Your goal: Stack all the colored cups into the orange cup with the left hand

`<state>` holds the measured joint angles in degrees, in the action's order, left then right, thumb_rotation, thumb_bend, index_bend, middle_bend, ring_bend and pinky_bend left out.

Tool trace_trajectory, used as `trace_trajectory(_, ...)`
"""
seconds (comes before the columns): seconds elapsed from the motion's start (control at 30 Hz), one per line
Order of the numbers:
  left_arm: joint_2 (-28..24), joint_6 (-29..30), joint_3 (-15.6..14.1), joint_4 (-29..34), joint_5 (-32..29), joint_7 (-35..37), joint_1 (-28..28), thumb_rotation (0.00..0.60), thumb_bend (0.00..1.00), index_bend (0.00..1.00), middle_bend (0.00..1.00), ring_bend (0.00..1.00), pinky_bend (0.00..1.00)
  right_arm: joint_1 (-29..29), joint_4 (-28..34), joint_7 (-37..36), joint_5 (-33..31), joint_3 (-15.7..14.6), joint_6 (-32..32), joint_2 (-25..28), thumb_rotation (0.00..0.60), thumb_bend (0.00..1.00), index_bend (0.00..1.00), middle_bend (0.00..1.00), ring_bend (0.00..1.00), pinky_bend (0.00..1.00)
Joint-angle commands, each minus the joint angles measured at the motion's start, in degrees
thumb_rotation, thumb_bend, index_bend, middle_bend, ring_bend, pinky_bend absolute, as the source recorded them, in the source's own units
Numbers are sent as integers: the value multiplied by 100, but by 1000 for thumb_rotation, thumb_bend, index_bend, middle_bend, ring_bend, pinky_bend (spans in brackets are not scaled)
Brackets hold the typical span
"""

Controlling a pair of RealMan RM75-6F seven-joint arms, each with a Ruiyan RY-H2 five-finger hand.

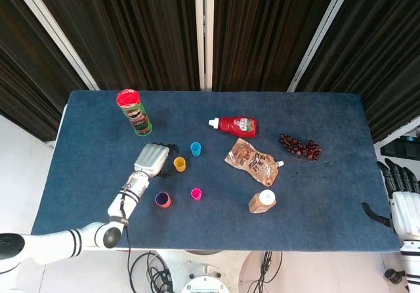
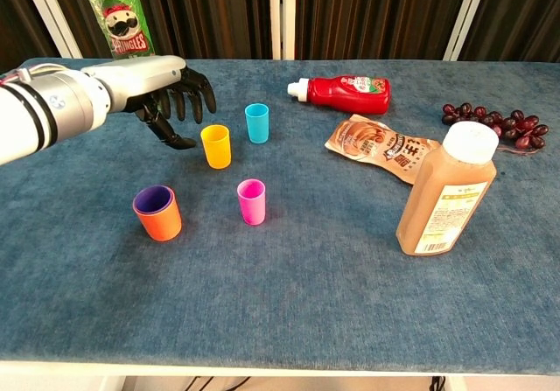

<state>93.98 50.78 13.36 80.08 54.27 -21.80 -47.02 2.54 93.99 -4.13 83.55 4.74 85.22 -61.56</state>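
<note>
The orange cup (image 2: 157,213) (image 1: 162,200), with a purple cup nested inside, stands near the table's front left. A yellow cup (image 2: 216,146) (image 1: 180,164), a blue cup (image 2: 256,122) (image 1: 195,149) and a pink cup (image 2: 251,201) (image 1: 196,193) stand upright and apart around the middle. My left hand (image 2: 171,94) (image 1: 153,158) hovers just left of the yellow cup, fingers spread, holding nothing. My right hand (image 1: 399,191) hovers open at the table's far right edge, seen only in the head view.
A Pringles can (image 2: 118,17) stands at the back left. A ketchup bottle (image 2: 346,93), a brown snack pouch (image 2: 378,149), grapes (image 2: 494,120) and a juice bottle (image 2: 446,192) lie to the right of the cups.
</note>
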Motion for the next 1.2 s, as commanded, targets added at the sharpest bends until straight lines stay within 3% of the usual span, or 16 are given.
trace_trajectory(0.03, 121, -41, -34, -177, 1, -39, -87, 600, 242, 331, 362, 361, 389, 1, 7, 12, 21, -13, -1, -6, 600, 172, 0, 0, 0, 0)
trace_trajectory(0.63, 463, -199, -118, -658, 145, 112, -300, 600, 252, 405, 407, 392, 417, -28, -80, -133, -6, -30, -24, 0, 600, 172, 0, 0, 0, 0)
trace_trajectory(0.97, 662, -89, -41, -870, 189, 284, -308, 600, 272, 512, 518, 460, 463, -40, -119, -192, -18, -27, -24, 10, 600, 172, 0, 0, 0, 0)
trace_trajectory(1.2, 306, 238, 49, -271, 233, 275, -157, 600, 273, 521, 527, 469, 470, -44, -106, -193, 6, -25, -7, 32, 600, 173, 0, 0, 0, 0)
